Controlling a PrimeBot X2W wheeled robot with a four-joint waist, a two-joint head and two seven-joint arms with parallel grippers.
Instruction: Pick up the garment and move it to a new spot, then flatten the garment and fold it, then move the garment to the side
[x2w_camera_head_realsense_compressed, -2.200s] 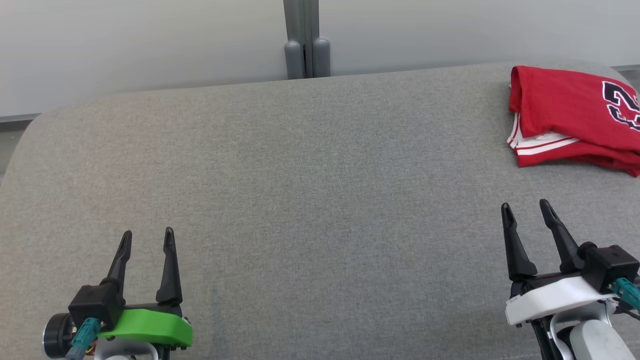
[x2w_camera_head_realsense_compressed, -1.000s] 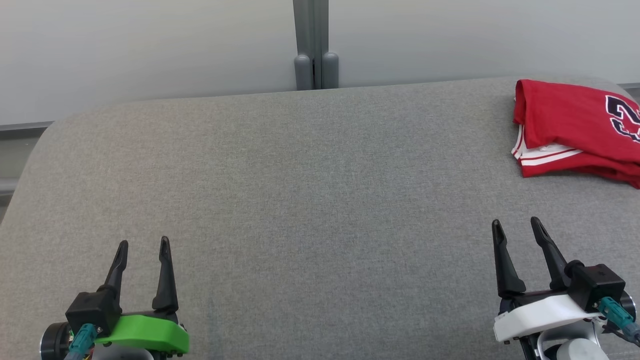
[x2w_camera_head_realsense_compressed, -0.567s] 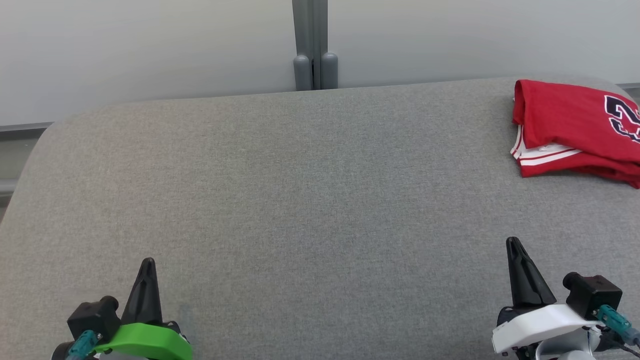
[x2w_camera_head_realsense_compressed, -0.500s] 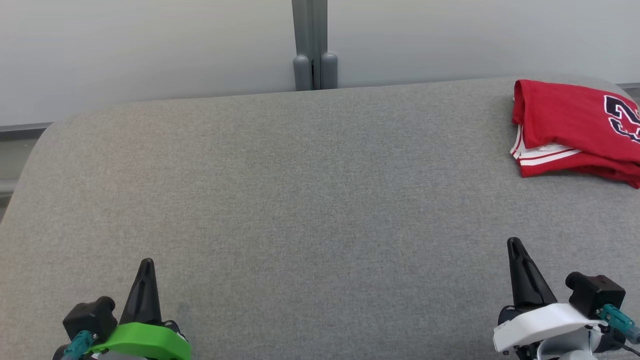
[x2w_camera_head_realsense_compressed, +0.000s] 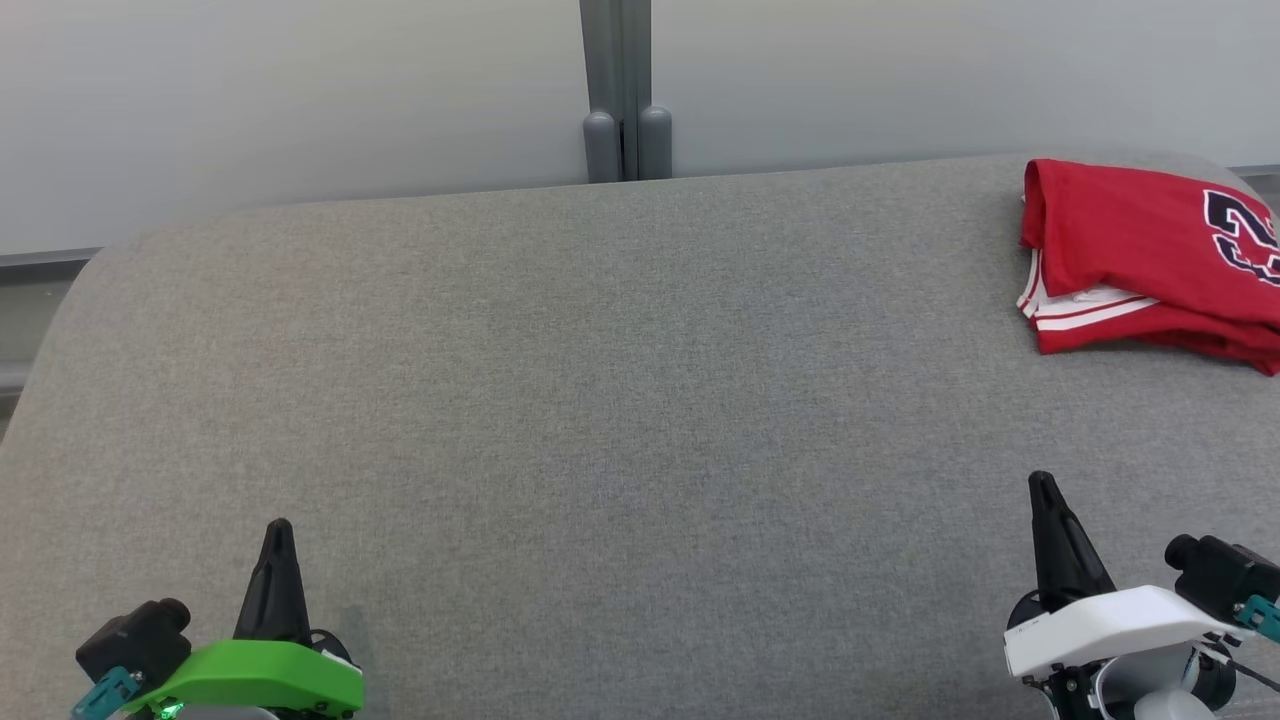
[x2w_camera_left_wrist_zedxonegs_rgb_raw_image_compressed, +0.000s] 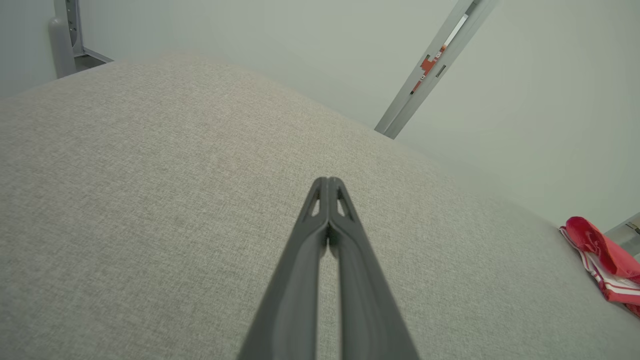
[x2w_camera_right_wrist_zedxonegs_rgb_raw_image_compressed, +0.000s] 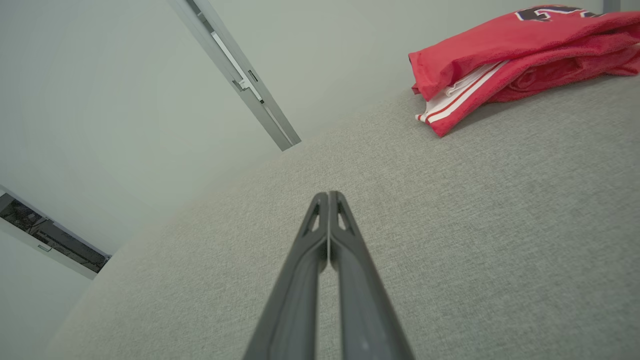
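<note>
Red jersey (x2w_camera_head_realsense_compressed: 1130, 240) lay folded at far right corner of grey fabric surface (x2w_camera_head_realsense_compressed: 600, 400), dark number on top, white-striped hem showing at its left edge. L gripper (x2w_camera_head_realsense_compressed: 277, 524) w/ green mount sat low at near left, fingers pressed together, tips touching. R gripper (x2w_camera_head_realsense_compressed: 1042, 478) w/ white mount at near right, fingers likewise together, tip to tip, well apart from jersey. Both pointed across bare fabric. Grey post (x2w_camera_head_realsense_compressed: 618, 90) stood behind surface's far edge, approx mid-view.

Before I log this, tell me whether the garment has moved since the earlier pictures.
No. The garment sits as far right of the post as before; only the whole view shifted.
</note>
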